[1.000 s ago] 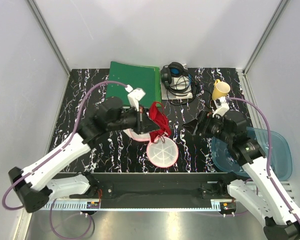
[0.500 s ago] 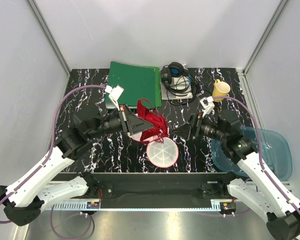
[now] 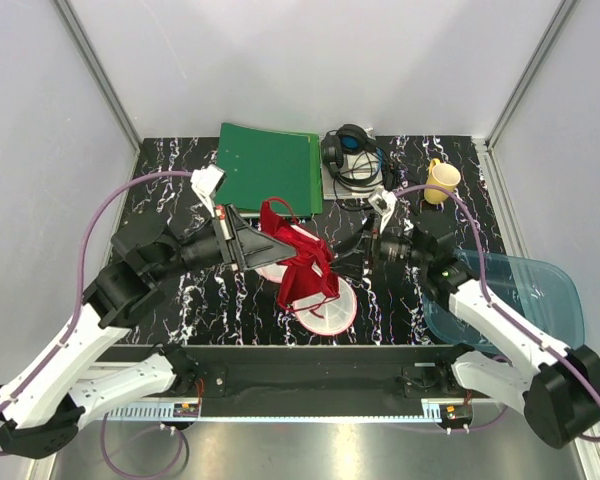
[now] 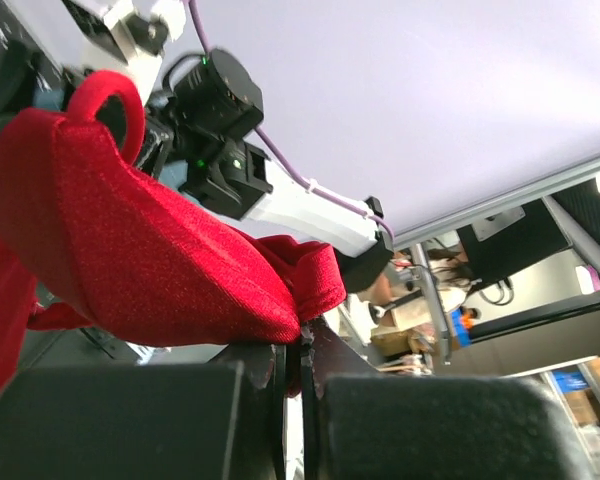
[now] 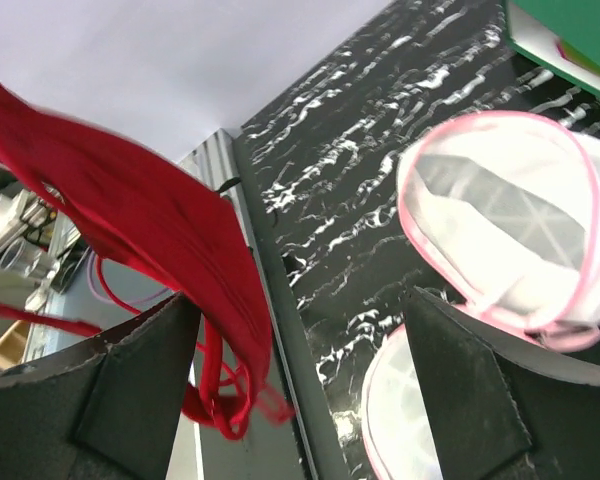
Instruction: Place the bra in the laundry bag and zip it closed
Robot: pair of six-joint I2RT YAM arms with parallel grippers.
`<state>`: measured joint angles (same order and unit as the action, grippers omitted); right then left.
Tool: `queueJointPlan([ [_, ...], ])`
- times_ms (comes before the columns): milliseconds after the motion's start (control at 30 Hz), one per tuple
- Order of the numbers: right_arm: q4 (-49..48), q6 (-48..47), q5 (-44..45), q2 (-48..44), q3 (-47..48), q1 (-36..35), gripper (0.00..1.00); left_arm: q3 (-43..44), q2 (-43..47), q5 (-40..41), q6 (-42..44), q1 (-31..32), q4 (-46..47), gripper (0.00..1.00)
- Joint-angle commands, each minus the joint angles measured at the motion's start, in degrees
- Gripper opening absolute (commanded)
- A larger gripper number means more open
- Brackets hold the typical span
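While we pinch the bra [image 4: 150,250] in our left gripper [image 4: 298,350] (bright red, crumpled, thin straps dangling), our right gripper [image 5: 295,300] gapes beside it.

Up top, the fixed camera looks steeply down from behind the arm bases, far enough back to hold the whole table [image 3: 160,200]. The left wrist camera tilts upward past the left gripper [image 4: 300,345], jammed close against the bra [image 4: 150,260], while the right wrist camera looks out through the right gripper [image 5: 295,300], rolled sideways, across the table. All three catch the bra, and the overhead and right wrist views share the laundry bag [image 5: 500,220].
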<state>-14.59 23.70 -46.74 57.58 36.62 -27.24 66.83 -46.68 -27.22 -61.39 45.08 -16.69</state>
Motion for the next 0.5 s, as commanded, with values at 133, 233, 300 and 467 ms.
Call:
queueJointPlan([
  [133, -10.6, -1.0, -8.2, 8.1, 7.2, -5.4, 0.81, 2.3, -3.5, -4.2, -7.2, -0.3, 3.4, 0.00],
  [233, -11.5, 0.9, -6.4, 9.4, 6.1, -6.9, 0.66, 2.6, -4.4, -3.3, -7.5, -0.3, 3.3, 0.00],
  [300, -12.7, 4.0, -4.6, 9.4, 4.4, -6.9, 0.28, 2.4, -4.9, -2.2, -7.4, -0.3, 3.4, 0.00],
  [467, -8.5, 11.7, 11.1, 3.7, 0.7, -6.9, 0.01, 0.9, -6.2, 5.6, -6.2, -0.3, 3.3, 0.00],
])
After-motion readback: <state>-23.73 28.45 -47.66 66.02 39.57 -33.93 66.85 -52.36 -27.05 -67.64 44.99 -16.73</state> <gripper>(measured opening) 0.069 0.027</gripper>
